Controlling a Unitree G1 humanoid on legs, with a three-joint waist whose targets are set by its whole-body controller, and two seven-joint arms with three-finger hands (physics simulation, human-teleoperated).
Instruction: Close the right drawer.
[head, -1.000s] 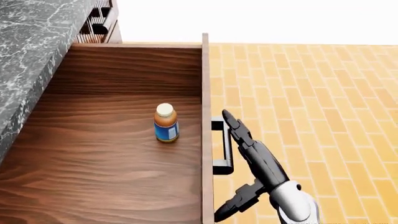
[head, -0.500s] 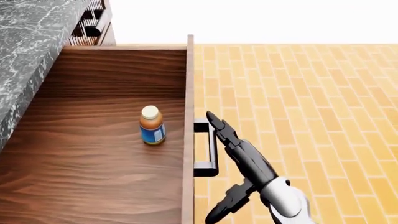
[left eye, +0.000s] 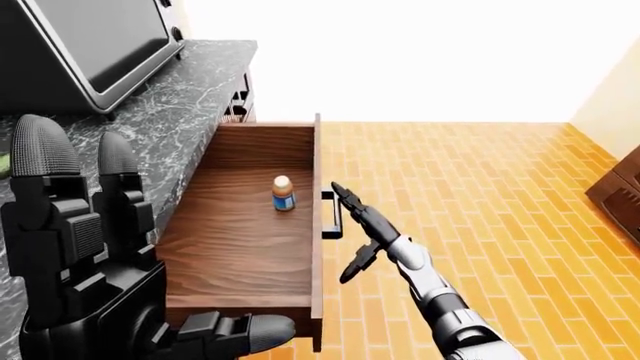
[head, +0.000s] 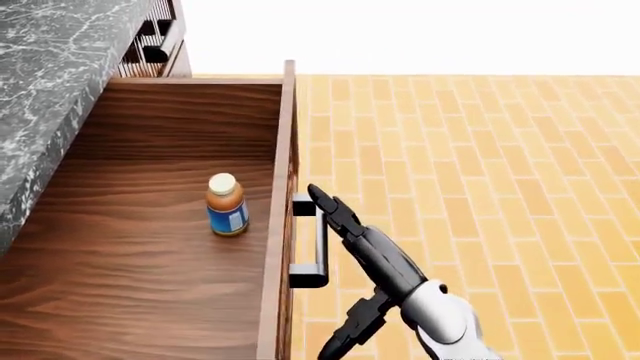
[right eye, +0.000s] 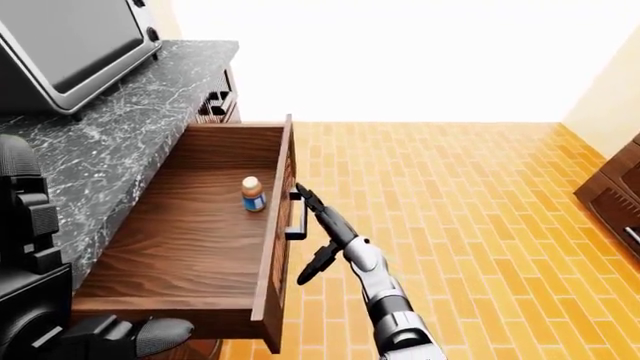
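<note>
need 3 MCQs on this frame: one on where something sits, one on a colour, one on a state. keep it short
1. Where is the bottle?
A. on the counter
B. standing inside the open drawer
C. on the floor

2. What colour is the bottle's label?
A. blue
B. red
C. green

3. What state is the right hand in?
A. fingers closed round the handle
B. fingers extended and open beside the handle
C. holding the bottle

Answers:
1. B, the bottle stands upright on the wooden drawer bottom, left of the drawer's front panel in the head view.
2. A, a blue band wraps the orange-brown bottle under its pale cap.
3. B, the fingers lie stretched along the outer side of the black handle with nothing clasped. The left hand is raised near the camera, also open.
</note>
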